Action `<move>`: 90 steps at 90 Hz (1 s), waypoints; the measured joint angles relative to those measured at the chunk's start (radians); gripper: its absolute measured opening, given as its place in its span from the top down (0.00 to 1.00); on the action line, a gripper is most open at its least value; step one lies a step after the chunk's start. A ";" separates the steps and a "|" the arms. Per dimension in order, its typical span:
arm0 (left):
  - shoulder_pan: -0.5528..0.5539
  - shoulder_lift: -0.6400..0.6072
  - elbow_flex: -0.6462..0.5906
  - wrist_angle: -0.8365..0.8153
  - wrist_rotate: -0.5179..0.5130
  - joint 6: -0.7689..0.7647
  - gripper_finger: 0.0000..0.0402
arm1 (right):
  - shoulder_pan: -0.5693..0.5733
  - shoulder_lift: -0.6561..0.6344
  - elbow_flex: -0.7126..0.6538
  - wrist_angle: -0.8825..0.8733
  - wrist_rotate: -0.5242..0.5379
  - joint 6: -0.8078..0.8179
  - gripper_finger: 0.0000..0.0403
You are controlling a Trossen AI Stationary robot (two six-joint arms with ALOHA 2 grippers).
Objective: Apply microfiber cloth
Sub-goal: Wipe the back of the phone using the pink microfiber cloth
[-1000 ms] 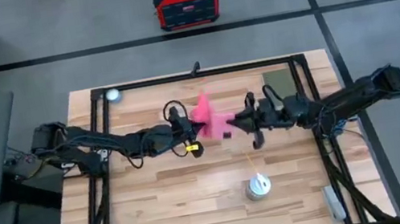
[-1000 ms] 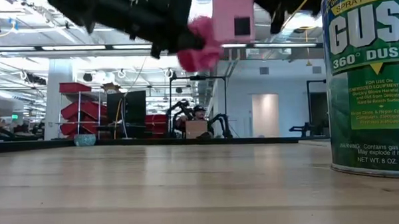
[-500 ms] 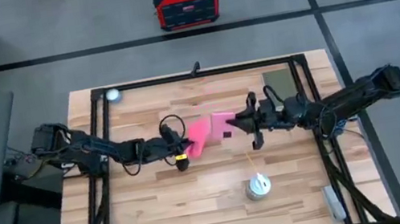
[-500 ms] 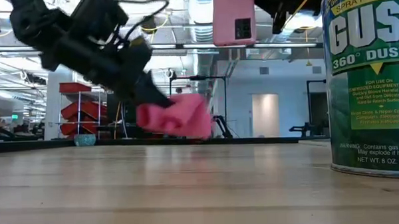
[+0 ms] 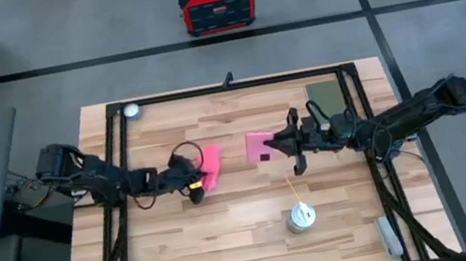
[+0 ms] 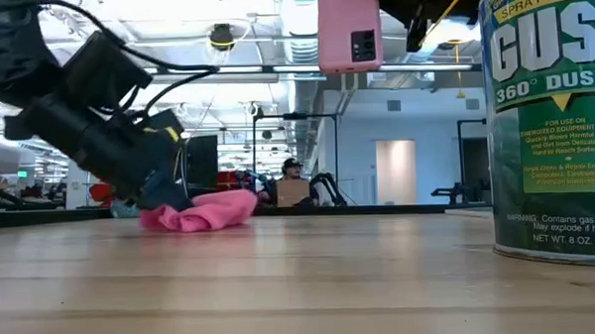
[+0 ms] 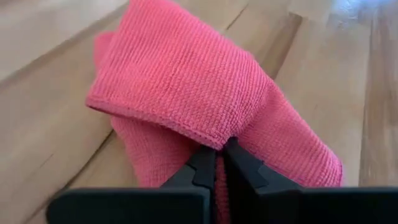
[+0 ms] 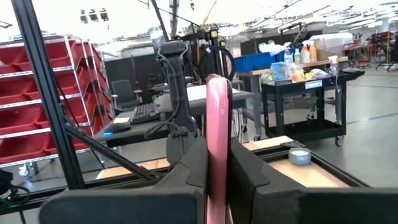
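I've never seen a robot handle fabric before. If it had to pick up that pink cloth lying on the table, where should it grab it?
Probably the raised folded edge of the microfiber cloth, coming from the left arm's side. The fold gives thickness to pinch; the left gripper is shut on it there.

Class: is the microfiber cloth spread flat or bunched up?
Bunched up. The microfiber cloth lies folded on the table, its edge pinched in the left pincer.

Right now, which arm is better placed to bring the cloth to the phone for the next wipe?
Left, probably. The left gripper is shut on the microfiber cloth, which rests bunched on the table. The right gripper is occupied, holding the phone up above the table.
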 joint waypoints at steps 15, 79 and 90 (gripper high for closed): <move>0.000 0.001 -0.033 0.092 -0.014 -0.006 1.00 | 0.001 -0.009 -0.001 -0.035 0.004 -0.024 0.97; 0.000 -0.088 0.053 0.352 0.204 0.266 1.00 | 0.212 -0.586 -0.001 -0.836 0.437 -0.045 0.97; 0.001 -0.120 0.053 0.183 0.085 0.264 1.00 | 0.265 -0.587 -0.001 -0.849 0.491 -0.044 0.97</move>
